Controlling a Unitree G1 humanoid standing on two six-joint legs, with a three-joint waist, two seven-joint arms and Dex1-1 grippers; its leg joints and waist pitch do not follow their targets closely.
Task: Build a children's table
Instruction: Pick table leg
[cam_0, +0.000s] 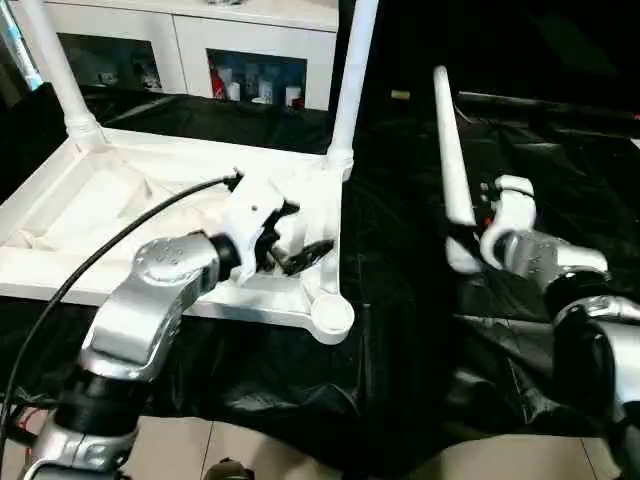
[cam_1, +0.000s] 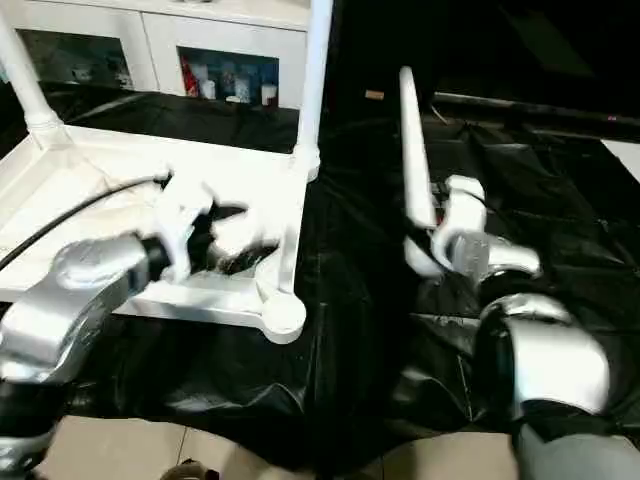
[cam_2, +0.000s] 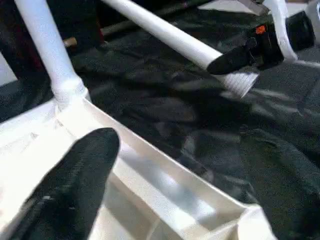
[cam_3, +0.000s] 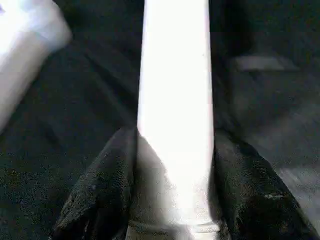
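Your right pincer (cam_3: 172, 200) grips a loose leg (cam_0: 452, 150); left pincer (cam_0: 292, 250) wide open, empty, over table top (cam_0: 60, 270)

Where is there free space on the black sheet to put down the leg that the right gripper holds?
Bare black sheet lies between the tabletop and the right gripper holding the leg. It is crowded at the empty corner socket, where the left gripper hovers.

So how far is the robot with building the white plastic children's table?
Done: two white round legs stand in the upside-down white ribbed table top. In hand: the right gripper holds a third leg. Left: the near corner socket is empty; the open left gripper hangs over the top.
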